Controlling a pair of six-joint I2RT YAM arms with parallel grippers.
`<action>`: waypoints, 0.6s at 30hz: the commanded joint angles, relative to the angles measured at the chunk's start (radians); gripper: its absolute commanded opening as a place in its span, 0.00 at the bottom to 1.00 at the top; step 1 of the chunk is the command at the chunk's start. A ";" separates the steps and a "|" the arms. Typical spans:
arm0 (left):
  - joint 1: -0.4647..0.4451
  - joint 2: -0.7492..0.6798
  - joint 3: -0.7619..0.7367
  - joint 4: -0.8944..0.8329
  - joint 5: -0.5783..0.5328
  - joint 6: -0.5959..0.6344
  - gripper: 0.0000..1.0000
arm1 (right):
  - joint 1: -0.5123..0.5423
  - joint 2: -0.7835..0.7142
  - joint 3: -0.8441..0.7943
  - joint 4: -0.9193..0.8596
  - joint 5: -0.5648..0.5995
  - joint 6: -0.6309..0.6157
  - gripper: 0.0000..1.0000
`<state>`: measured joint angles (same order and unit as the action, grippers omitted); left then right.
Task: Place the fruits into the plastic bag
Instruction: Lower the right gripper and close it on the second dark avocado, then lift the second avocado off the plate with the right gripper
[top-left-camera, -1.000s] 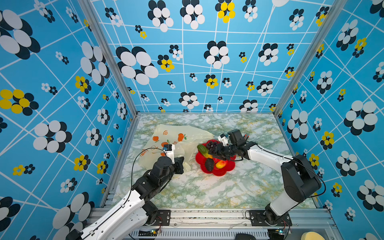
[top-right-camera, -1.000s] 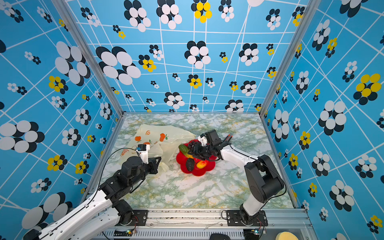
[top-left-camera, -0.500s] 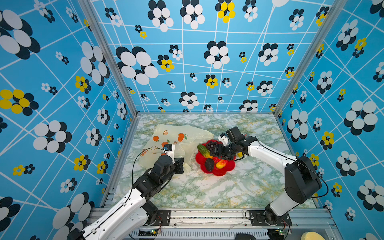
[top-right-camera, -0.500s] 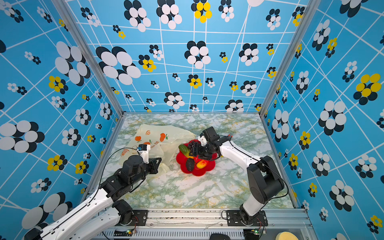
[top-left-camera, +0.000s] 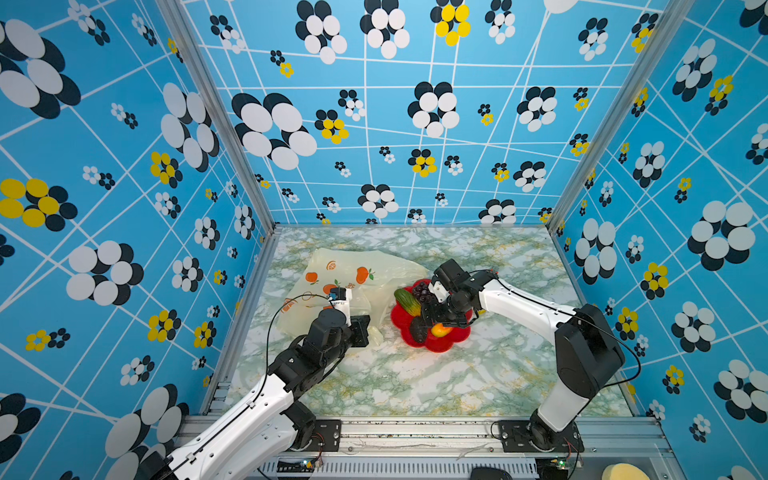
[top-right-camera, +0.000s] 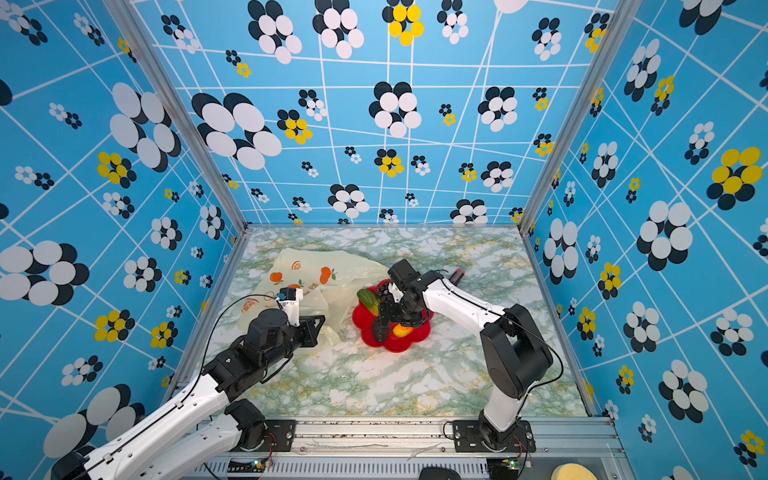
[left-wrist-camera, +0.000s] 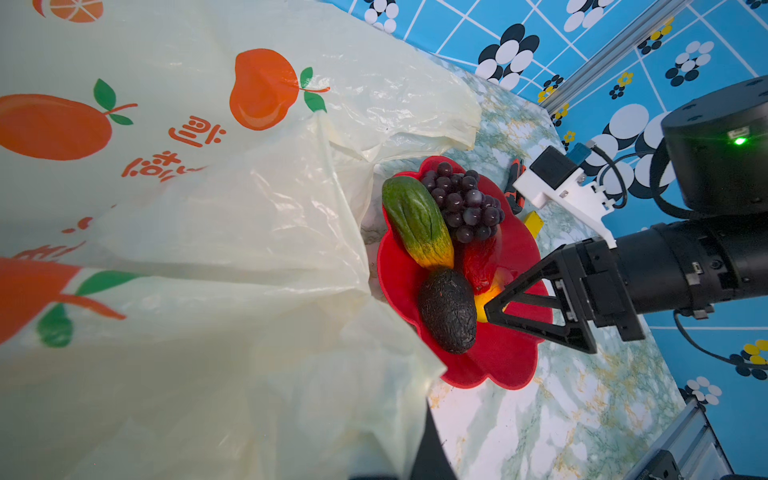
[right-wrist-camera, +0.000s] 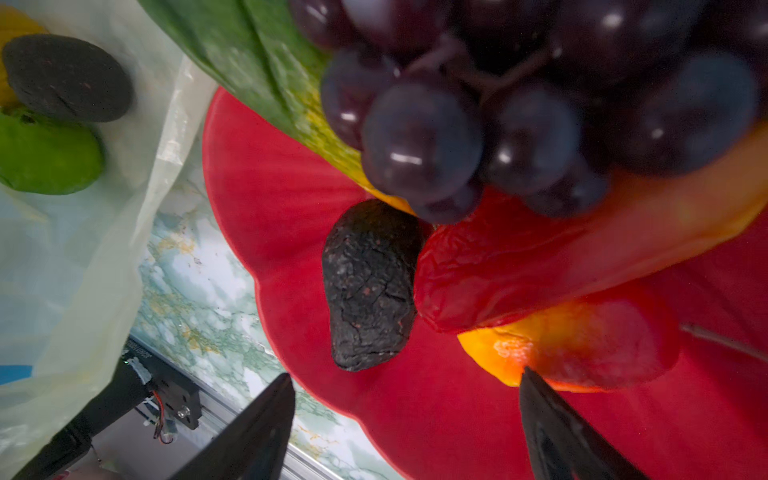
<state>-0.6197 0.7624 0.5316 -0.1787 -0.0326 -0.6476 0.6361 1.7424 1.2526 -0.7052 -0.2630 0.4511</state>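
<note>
My left tool (top-left-camera: 360, 331) is clenched on the near edge of the large, crinkly, translucent cream-yellow plastic bag (top-left-camera: 353, 266) with orange fruit prints. The bag lies on the green-veined marble bench (top-left-camera: 415, 382), just beside the red flower-shaped plate (top-left-camera: 440, 345). In my left wrist view the bag's film (left-wrist-camera: 208, 216) is drawn up close and hides my own fingers.

My right wrist view looks down on the plate's fruit and, at its left edge, into the bag. Inside sit a dark rough oval piece (right-wrist-camera: 66, 77), a bright green piece (right-wrist-camera: 45, 153) touching it, and a sliver of yellow (right-wrist-camera: 14, 25) at the frame's edge.

The plate (left-wrist-camera: 498, 361) holds five pieces:
- a dark purple grape bunch (left-wrist-camera: 465, 203);
- a long green fruit (left-wrist-camera: 415, 220) that shades to yellow at one end and lies against the grapes;
- a wrinkled red-orange piece (left-wrist-camera: 478, 262) partly under the grapes;
- a yellow-orange piece (right-wrist-camera: 582, 340);
- a second dark oval piece (left-wrist-camera: 449, 316), touching the green fruit's yellow end.

My right tool (right-wrist-camera: 405, 374) hangs low over the plate, released, with its jaws spread wide and nothing between them. One fingertip (right-wrist-camera: 536, 386) is at the yellow-orange piece, though I cannot tell whether it touches. The second dark oval lies just ahead of the gap.
</note>
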 joint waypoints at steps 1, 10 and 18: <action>0.012 -0.009 -0.004 0.022 0.013 -0.010 0.00 | 0.008 0.020 0.027 -0.048 0.027 -0.016 0.87; 0.014 -0.006 -0.012 0.035 0.017 -0.014 0.00 | 0.014 0.039 0.034 -0.053 0.027 -0.018 0.88; 0.015 -0.008 -0.016 0.041 0.018 -0.015 0.00 | 0.017 0.060 0.035 -0.047 0.025 -0.009 0.87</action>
<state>-0.6140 0.7624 0.5304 -0.1612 -0.0242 -0.6556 0.6415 1.7695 1.2655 -0.7258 -0.2478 0.4477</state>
